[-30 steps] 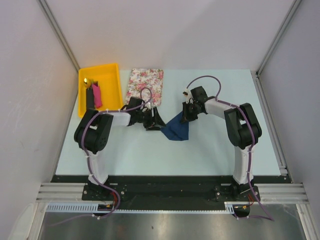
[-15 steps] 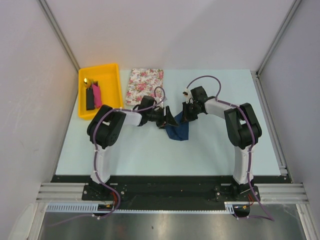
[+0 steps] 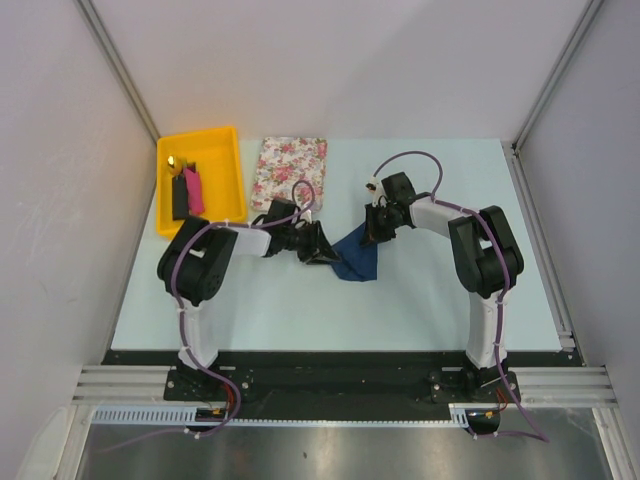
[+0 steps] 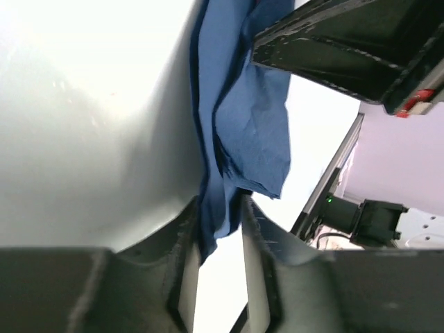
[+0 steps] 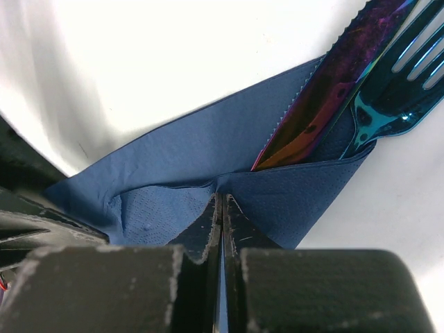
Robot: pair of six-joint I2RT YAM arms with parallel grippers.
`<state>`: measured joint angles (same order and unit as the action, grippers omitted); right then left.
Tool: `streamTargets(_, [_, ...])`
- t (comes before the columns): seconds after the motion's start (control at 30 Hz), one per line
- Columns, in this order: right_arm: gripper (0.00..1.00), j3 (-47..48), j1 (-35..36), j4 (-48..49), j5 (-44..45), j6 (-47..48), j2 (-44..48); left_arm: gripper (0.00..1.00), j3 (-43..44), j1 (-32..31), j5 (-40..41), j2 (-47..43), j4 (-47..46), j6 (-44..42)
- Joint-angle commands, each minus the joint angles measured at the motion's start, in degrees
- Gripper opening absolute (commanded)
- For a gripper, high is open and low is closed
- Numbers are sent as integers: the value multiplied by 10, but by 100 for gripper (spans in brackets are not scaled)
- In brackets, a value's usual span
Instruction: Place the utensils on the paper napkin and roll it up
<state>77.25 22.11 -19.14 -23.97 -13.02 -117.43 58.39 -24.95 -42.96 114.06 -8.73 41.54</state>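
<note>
The paper napkin (image 3: pixel 358 260) lies mid-frame in the top view, folded over the utensils (image 5: pixel 361 90). The right gripper (image 5: pixel 222 208) pinches its fold tightly and the left gripper (image 4: pixel 220 236) is closing on a narrow bunch of its edge. For a tight roll, I judge the left should draw the edge over evenly while the right anchors.

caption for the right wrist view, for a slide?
Right gripper shut on folded navy napkin, iridescent knife and fork tucked inside.

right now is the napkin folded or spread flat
Folded: the blue paper napkin lies doubled over the knife and fork, their ends poking out.
</note>
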Motion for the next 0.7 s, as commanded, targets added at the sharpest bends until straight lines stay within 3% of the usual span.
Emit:
streamTargets(0.0, [0, -25, 8, 12, 42, 13, -48, 27, 4, -4, 16, -52, 4, -7])
streamTargets(0.33, [0, -25, 10, 14, 41, 12, -48, 6, 60, -47, -7, -27, -19, -7])
streamTargets(0.67, [0, -28, 9, 16, 41, 8, -47, 6, 92, -91, -19, 26, -59, 26])
